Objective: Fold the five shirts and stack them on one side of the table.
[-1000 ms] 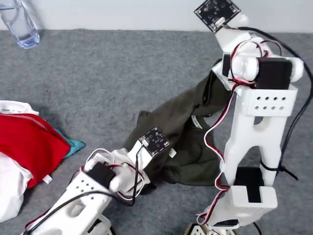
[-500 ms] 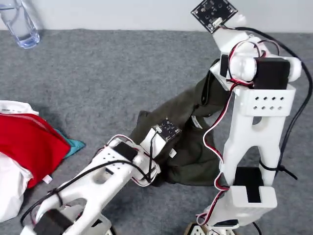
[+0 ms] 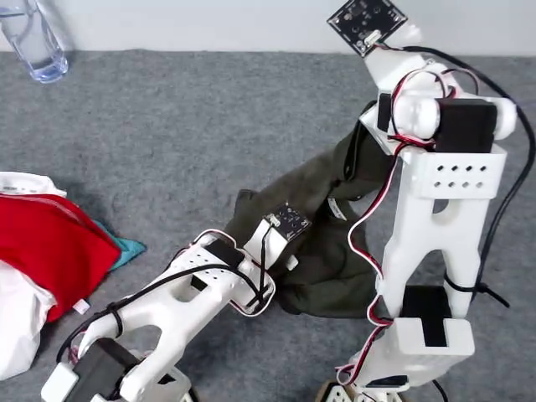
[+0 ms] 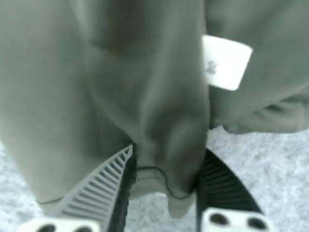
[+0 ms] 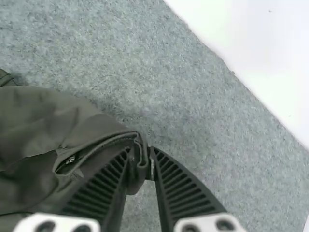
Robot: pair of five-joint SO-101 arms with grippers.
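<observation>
Since a second ago the left arm has come down a little, and its wrist now sits over the near side of the green shirt. Half a second ago it was nearly there; it has only settled a little since. The right arm and the shirt have hardly moved. I take this to mean the shirt is being taken up at a second spot so it can be spread or folded between both arms; the fold itself is not yet made.

The left claw is down on the cloth with its jaws partly apart and a thick ridge of shirt filling the gap between them. It looks to straddle that ridge rather than pinch it, though I cannot be sure. A white tag shows on the cloth just beyond.

The right arm stands tall at the far right, forearm upright. The right claw is nearly closed, nipping a seamed edge of the shirt and holding that corner up off the bench.

The shirt lies crumpled in the middle-right between the two arms, well apart from the pile of red, white and teal shirts at the left edge.
</observation>
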